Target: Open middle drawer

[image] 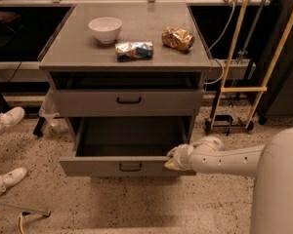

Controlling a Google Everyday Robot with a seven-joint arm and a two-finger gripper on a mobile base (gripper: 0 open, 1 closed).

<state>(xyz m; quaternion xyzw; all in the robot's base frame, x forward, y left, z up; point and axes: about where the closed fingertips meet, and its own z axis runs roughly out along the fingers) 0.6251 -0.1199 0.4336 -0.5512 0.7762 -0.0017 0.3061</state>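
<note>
The middle drawer (129, 166) is pulled out of the grey cabinet toward me. Its flat grey front carries a small black bar handle, and its plain grey inside (132, 135) holds nothing. My gripper (173, 159) is at the right end of that drawer's front, against its top edge, and my white arm reaches in from the lower right. The smaller drawer above (129, 100) stands out only slightly, with a dark gap over it. The lowest drawer is hidden under the open one.
On the cabinet top (78, 52) are a white bowl (105, 29), a blue and white packet (134, 50) and a crumpled brown bag (177, 38). White shoes (8, 119) show at the left. A yellow frame (241, 89) with cables stands at the right.
</note>
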